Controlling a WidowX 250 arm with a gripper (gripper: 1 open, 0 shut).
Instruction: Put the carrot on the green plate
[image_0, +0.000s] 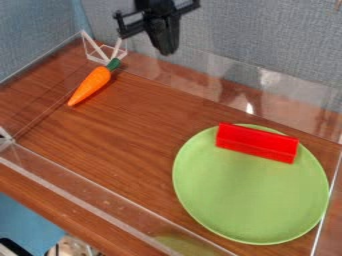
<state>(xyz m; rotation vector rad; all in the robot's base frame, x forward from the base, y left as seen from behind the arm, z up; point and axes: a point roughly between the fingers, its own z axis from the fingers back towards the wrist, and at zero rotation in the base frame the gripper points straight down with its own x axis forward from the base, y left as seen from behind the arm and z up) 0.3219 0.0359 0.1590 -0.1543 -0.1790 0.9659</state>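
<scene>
The small orange carrot (91, 84) with a green stem tip lies on the wooden table at the back left, stem toward the back wall. The large round green plate (241, 205) rests at the front right, with a red rectangular block (257, 142) lying on its far part. My gripper (166, 44) hangs in the air at the top centre, to the right of the carrot and well above it, pointing down. Its dark fingers are pressed together with nothing between them.
Clear acrylic walls (267, 85) ring the wooden tabletop (120, 140). A thin white wire frame (94, 45) stands in the back left corner just behind the carrot. A blue-grey wall closes the back.
</scene>
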